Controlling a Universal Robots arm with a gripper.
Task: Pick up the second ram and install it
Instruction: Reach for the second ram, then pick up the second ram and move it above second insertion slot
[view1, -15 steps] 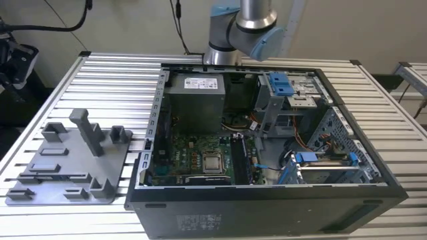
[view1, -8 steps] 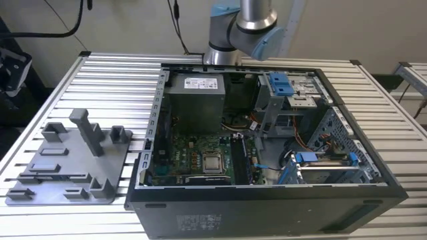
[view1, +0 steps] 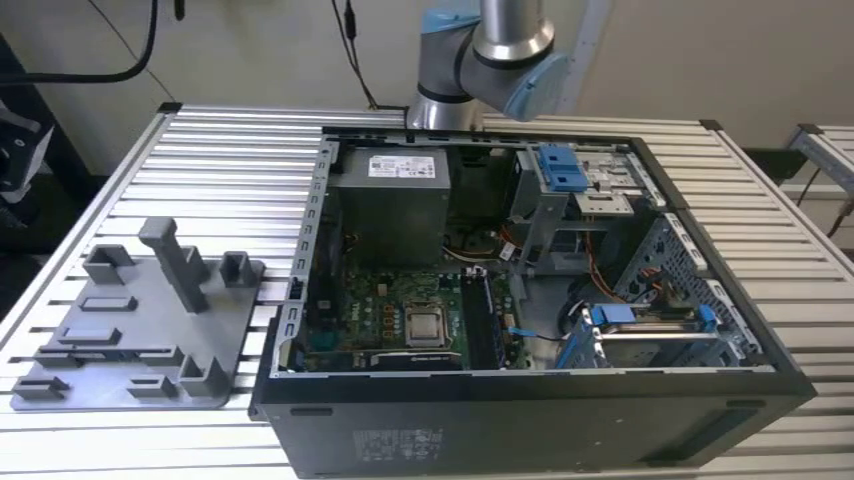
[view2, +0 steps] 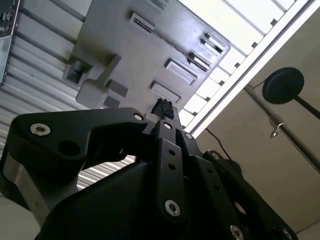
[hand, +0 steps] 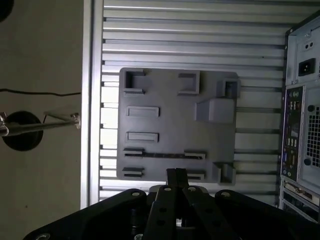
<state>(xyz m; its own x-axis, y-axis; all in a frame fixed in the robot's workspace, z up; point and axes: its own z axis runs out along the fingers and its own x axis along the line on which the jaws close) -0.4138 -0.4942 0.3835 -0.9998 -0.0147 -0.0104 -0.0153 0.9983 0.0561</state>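
Exterior view evenly lit, computer case (view1: 534, 420) interior shadowed; table slats (view2: 245, 20) blown out white in second wrist view.

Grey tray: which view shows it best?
First wrist view: the grey tray is nearly whole, face-on. The exterior view shows it slanted; the second wrist view, partly hidden by the gripper.

The gripper (hand: 176, 172) hung high over the grey tray (hand: 170, 100), with open air under it. One tall peg stood up from the tray, lower than the gripper. The table (view1: 227, 150) behind the tray was bare. Inside the computer case (view1: 534, 420), a big box (view1: 394, 215), blue brackets (view1: 561, 165) and wires (view1: 603, 283) filled much room. The green board (view1: 374, 315) lay open from above.
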